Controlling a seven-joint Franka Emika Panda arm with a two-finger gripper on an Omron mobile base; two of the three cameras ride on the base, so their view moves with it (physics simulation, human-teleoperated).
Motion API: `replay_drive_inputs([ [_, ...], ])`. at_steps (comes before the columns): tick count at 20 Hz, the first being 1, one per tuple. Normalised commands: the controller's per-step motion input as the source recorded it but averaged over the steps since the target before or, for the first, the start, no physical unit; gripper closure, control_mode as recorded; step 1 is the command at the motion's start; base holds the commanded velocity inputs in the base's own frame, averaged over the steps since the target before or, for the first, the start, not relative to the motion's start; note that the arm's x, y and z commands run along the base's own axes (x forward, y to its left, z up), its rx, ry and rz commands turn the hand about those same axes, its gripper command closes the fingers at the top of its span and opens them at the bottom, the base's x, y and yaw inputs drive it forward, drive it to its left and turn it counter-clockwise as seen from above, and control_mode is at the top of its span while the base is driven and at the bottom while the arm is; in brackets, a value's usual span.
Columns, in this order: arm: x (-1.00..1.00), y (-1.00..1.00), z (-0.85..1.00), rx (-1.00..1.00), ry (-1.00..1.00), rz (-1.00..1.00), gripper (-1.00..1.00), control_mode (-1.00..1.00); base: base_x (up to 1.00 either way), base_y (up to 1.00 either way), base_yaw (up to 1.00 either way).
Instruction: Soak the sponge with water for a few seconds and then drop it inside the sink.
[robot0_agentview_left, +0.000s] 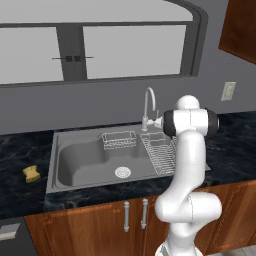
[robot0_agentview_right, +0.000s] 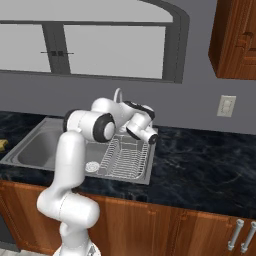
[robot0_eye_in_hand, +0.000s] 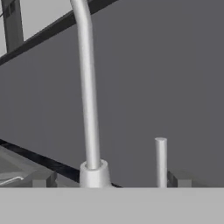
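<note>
The sponge (robot0_agentview_left: 31, 173), a small yellow-orange block, lies on the black countertop left of the sink (robot0_agentview_left: 75, 159); it also peeks in as the sponge (robot0_agentview_right: 2, 145) at the left edge of the right base view. My gripper (robot0_eye_in_hand: 110, 180) is open, its fingertips (robot0_eye_in_hand: 43, 178) set wide apart with nothing between them. It points at the base of the tall faucet (robot0_eye_in_hand: 87, 87), close in front of it, with the faucet's upright lever (robot0_eye_in_hand: 160, 161) just to the right. The hand hangs over the sink's back right, far from the sponge.
The sink holds a round drain (robot0_agentview_left: 122, 172), a small wire basket (robot0_agentview_left: 119, 140) and a wire dish rack (robot0_agentview_left: 160, 152). My elbow (robot0_agentview_left: 192, 122) rises in front of the rack. Black countertop (robot0_agentview_right: 200, 165) stretches right; a wall outlet (robot0_agentview_left: 228, 91) and wooden upper cabinet (robot0_agentview_right: 235, 40) sit above.
</note>
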Motion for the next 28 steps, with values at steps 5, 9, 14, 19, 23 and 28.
replay_drive_inputs([
  [5, 0.22, 0.00, -0.01, 0.00, -0.01, -0.01, -1.00, -1.00, 0.00, 0.00, 0.00],
  [9, 0.22, -0.01, -0.01, 0.00, -0.02, -0.03, -1.00, -1.00, 0.00, 0.00, 0.00],
  [14, 0.13, -0.02, -0.03, 0.00, -0.01, -0.03, -1.00, -1.00, 0.00, 0.00, 0.00],
  [19, 0.08, -0.02, -0.10, 0.00, -0.02, -0.04, -1.00, -1.00, 0.00, 0.00, 0.00],
  [23, 0.21, -0.01, -0.15, 0.00, 0.00, -0.04, -1.00, -1.00, 0.00, 0.00, 0.00],
  [28, 0.29, -0.02, -0.08, 0.00, 0.00, -0.04, -1.00, -1.00, 0.00, 0.00, 0.00],
])
